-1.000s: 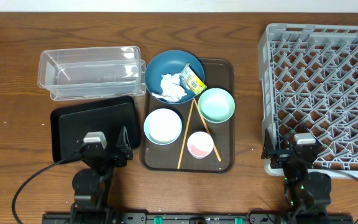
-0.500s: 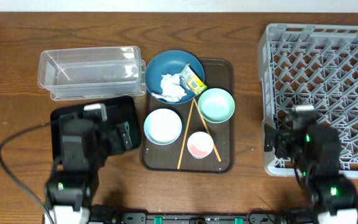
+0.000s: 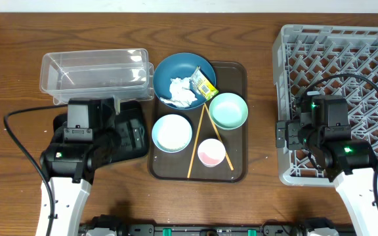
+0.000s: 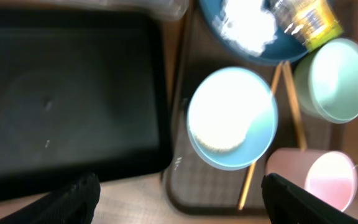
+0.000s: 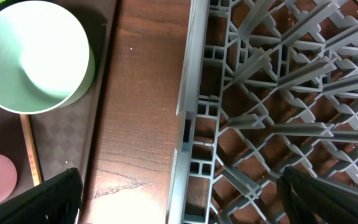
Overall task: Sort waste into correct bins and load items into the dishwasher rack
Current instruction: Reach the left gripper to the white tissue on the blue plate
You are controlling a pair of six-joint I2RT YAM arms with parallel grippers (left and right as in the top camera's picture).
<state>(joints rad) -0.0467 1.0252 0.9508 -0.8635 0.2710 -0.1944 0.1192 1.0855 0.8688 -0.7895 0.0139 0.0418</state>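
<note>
The dark blue bowl holds the crumpled white tissue and the yellow-green wrapper. It overlaps the back left corner of the brown serving tray. On that tray sit the mint-green bowl, the light blue bowl, the pink bowl and two chopsticks. In the blurred left wrist view the light blue bowl holds a pale patch like rice. My left gripper is open and empty over the black tray's right edge. My right gripper is open and empty over the grey rack's left edge.
The clear tub stands behind the black tray at the back left. Bare wood table lies between the serving tray and the rack. A cable loops from each arm toward the front.
Both arms have come away from the table's front edge. The left one now hangs over the black tray, the right one over the rack's front left part.
</note>
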